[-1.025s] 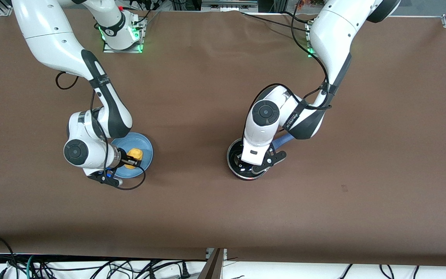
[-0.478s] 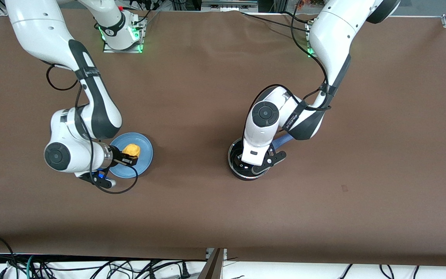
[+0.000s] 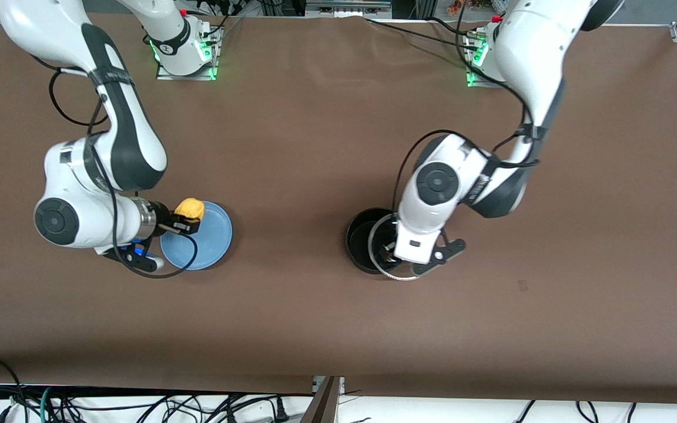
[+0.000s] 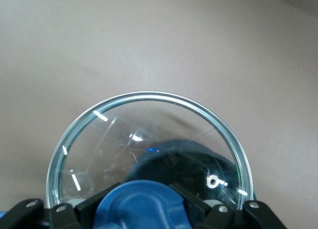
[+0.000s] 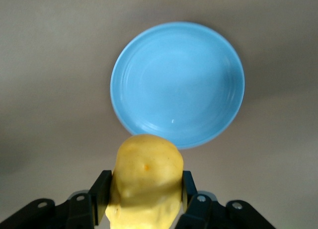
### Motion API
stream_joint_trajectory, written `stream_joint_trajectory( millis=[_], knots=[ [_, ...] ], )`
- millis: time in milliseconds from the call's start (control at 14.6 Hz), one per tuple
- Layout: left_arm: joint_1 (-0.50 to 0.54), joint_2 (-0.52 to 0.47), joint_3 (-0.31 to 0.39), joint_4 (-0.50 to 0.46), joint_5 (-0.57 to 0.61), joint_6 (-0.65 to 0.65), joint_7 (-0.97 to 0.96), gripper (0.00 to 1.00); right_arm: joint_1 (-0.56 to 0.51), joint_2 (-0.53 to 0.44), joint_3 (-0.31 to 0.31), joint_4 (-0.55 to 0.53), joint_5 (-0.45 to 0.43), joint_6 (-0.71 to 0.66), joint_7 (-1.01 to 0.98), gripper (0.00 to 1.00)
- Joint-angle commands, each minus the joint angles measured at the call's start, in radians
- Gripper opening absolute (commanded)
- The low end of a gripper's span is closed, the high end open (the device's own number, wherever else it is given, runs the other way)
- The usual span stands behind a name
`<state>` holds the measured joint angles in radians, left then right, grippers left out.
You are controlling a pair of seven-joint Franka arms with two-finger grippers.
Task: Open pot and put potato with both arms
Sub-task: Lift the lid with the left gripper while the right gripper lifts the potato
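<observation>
One potato (image 3: 189, 207), one pot (image 3: 365, 238) (lid (image 4: 149, 154) lifted).

Front view: left gripper (image 3: 386, 254) hidden under its own wrist housing; lid (image 3: 394, 267) shows only as a rim arc across the pot's right half and out past its lower right. Pot handle not visible (arm covers it). Left wrist view: lid knob (image 4: 141, 204) cut off by frame edge. Right wrist view: potato (image 5: 146, 177) base cropped.
</observation>
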<state>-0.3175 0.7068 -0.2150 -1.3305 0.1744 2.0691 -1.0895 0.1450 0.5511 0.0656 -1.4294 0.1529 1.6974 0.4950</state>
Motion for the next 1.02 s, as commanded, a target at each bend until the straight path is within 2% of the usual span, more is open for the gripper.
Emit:
stream_joint_trajectory(
  millis=[0,205,342,478,752,957],
  knots=[
    [0.055,-0.084,-0.018,-0.026,-0.035,-0.096,0.114,0.16,0.016,-0.025,0.026,0.000,0.087,-0.035,0.152,0.56],
    [0.135,-0.156,-0.018,-0.056,-0.084,-0.159,0.299,0.16,0.089,-0.007,0.078,0.035,0.123,0.005,0.402,0.56],
    [0.210,-0.211,-0.018,-0.090,-0.156,-0.178,0.446,0.16,0.168,0.007,0.086,0.037,0.152,0.092,0.558,0.56],
    [0.259,-0.239,-0.018,-0.105,-0.159,-0.210,0.529,0.17,0.246,0.038,0.088,0.049,0.174,0.204,0.696,0.56],
    [0.345,-0.271,-0.018,-0.165,-0.159,-0.211,0.712,0.17,0.378,0.148,0.086,0.144,0.177,0.434,0.927,0.57],
    [0.373,-0.308,-0.017,-0.251,-0.158,-0.160,0.758,0.17,0.445,0.213,0.086,0.155,0.175,0.632,1.028,0.61]
  ],
)
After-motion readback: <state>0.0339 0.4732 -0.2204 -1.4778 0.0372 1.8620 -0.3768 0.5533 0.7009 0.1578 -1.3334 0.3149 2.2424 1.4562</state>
